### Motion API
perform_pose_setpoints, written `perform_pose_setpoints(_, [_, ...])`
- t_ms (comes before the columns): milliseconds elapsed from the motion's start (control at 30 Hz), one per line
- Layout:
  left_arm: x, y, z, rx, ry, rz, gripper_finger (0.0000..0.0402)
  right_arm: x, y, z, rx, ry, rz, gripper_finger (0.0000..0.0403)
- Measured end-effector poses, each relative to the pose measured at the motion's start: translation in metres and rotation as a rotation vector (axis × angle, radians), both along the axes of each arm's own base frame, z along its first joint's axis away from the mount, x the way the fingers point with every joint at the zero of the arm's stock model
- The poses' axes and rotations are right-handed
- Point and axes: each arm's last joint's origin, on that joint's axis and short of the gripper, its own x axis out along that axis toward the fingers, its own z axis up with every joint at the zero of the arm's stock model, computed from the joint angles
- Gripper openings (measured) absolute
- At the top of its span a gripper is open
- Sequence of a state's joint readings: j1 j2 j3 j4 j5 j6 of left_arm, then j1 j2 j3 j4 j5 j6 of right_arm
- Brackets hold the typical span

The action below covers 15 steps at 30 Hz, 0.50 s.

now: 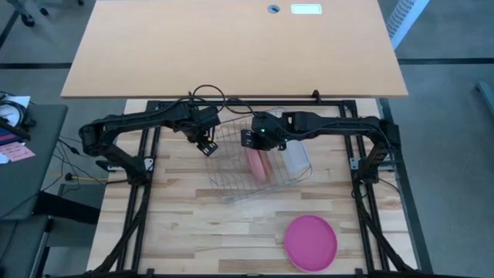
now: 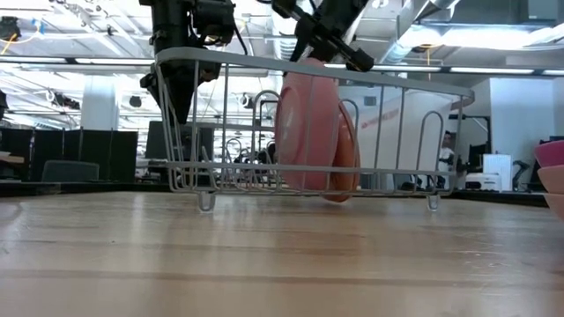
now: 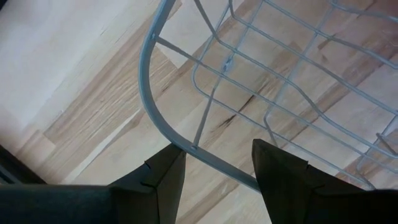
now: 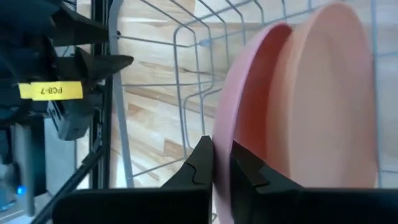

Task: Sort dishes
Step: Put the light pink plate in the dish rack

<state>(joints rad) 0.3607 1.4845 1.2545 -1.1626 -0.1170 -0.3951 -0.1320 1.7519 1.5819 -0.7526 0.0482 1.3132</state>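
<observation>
Inside the rack (image 1: pixel 258 166), my right gripper (image 4: pixel 222 163) pinches the pink plate's (image 4: pixel 249 106) rim beside the salmon plate (image 4: pixel 329 93); I judge I should release straight up; left gripper (image 3: pixel 214 174) straddles the rim spread; magenta plate (image 1: pixel 310 242) lies at five o'clock.

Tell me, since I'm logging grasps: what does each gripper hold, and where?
The right gripper pinches the pale pink plate by its upper rim. The left gripper straddles the rim of the wire rack, open, gripping nothing.
</observation>
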Motion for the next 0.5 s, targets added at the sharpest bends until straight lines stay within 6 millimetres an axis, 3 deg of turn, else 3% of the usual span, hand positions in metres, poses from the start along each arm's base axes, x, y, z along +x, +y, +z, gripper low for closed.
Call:
perform_pose_setpoints(267, [-0.001,-0.001,0.005,-0.011,0.002,-0.009,0.0177,0.005,0.002,-0.005,0.003,0.002,0.017,0.0104])
perform_pose_setpoints(500, [-0.004,-0.002,0.022,0.015,-0.057,-0.007,0.0177,-0.003,0.003,0.014,-0.011,-0.076,0.035,0.016])
